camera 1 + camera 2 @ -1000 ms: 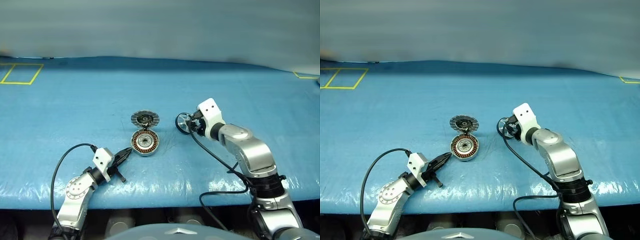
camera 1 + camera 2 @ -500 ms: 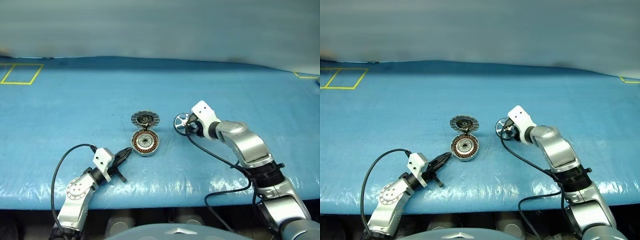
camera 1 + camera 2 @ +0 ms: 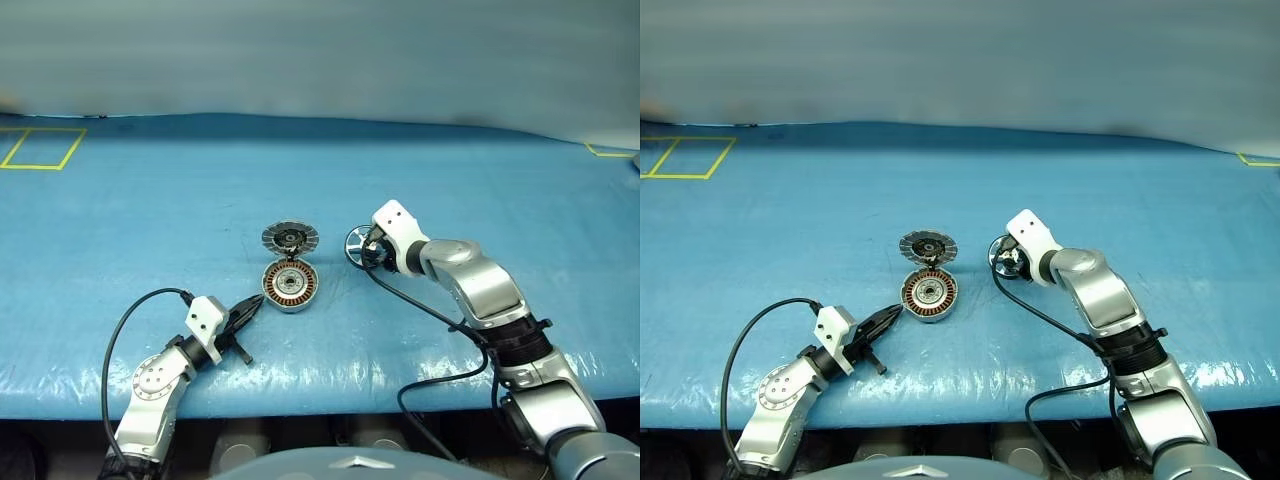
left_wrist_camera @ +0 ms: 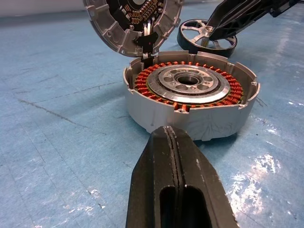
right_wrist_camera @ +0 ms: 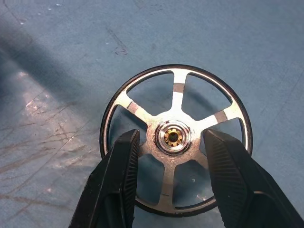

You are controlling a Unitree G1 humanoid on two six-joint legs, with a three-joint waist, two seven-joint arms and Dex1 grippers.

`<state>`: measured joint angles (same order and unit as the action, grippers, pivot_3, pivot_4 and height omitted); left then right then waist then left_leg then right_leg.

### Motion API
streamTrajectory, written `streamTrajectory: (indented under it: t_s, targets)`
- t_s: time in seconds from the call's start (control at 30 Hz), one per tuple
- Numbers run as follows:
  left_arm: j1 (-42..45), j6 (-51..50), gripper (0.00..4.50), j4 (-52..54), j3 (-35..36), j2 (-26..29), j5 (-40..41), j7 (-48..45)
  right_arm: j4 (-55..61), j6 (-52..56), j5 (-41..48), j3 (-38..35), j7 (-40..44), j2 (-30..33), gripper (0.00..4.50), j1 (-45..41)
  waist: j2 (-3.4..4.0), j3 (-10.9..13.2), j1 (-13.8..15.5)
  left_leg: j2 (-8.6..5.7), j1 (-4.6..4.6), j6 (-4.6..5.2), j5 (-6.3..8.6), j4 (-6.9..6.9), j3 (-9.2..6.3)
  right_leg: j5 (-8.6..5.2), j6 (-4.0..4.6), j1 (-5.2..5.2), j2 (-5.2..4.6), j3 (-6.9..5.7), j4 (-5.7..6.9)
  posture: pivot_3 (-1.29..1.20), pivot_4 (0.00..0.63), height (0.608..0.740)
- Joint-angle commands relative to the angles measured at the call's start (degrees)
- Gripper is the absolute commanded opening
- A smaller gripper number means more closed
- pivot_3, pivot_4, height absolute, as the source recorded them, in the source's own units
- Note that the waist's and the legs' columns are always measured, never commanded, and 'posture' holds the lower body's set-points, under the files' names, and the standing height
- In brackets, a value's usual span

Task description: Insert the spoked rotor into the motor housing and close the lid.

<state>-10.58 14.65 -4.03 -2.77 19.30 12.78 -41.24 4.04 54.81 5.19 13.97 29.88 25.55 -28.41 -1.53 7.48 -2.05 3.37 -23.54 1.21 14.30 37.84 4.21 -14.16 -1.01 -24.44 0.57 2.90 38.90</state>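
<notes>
- spoked rotor (image 5: 175,137) flat on blue mat, just right of motor housing (image 3: 290,286)
- right gripper (image 5: 172,164) spread, fingers straddling the hub, nothing pinched
- lid (image 3: 290,238) stands tipped open behind housing
- left gripper (image 4: 176,156) pressed together, empty, near housing
- advice: settle lower, centre on hub, pinch squarely before lifting

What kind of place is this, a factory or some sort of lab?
Probably a robot test bench, not a factory: a table under a crinkled blue plastic sheet, yellow tape squares marked on it, and one opened copper-wound round metal motor housing laid out as practice parts.
</notes>
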Motion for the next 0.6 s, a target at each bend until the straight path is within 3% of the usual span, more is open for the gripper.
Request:
streamTrajectory:
  t_s: [0.03, 0.23, 0.33, 0.37, 0.6]
  targets:
    - [-0.45, 1.16, 0.0, -0.31, 0.25, -0.04, 0.0, 0.02, -0.02, 4.46, 0.34, 0.31, -0.64, -0.57, 2.21, 1.63, -0.03, -0.03, 0.02, 0.0, 0.01, 0.0, 0.0, 0.0, 0.0, 0.0, 0.0, 0.01, 0.0, 0.0, 0.0, 0.0, 0.15, 0.74]
    - [-0.11, 1.73, 0.0, -1.15, 0.18, -0.05, -0.08, -0.16, 1.28, 5.21, -0.57, 1.85, -1.19, -0.39, 2.21, 2.29, -0.03, -0.1, 0.08, 0.0, 0.03, 0.0, 0.0, -0.01, -0.02, 0.0, 0.01, 0.03, 0.0, -0.02, 0.0, 0.0, 0.15, 0.74]
    - [-0.1, 1.88, 0.0, -1.23, 0.07, -0.11, -0.09, -0.21, 1.06, 5.55, -0.69, 1.77, -1.55, -0.49, 1.38, 2.38, -0.11, -0.17, 0.07, 0.0, 0.04, 0.0, 0.0, -0.01, -0.01, 0.0, 0.01, 0.04, 0.0, -0.01, 0.0, 0.0, 0.15, 0.74]
    - [-0.11, 1.9, 0.0, -1.24, 0.04, -0.12, -0.09, -0.23, 1.14, 5.68, -0.72, 1.75, -1.65, -0.52, 1.33, 2.5, -0.12, -0.19, 0.05, 0.0, 0.08, 0.0, 0.0, 0.0, -0.02, 0.0, 0.01, 0.08, 0.0, -0.02, -0.01, 0.0, 0.15, 0.74]
    - [-0.34, 1.83, 0.0, -1.21, 0.1, -0.1, -0.06, -0.18, 6.45, 4.16, -2.25, 2.34, -2.77, 1.17, 1.33, 3.99, -0.15, -0.23, 0.1, 0.0, 0.13, 0.01, 0.01, 0.0, 0.02, -0.04, -0.03, 0.12, -0.03, 0.0, -0.01, 0.0, 0.15, 0.74]
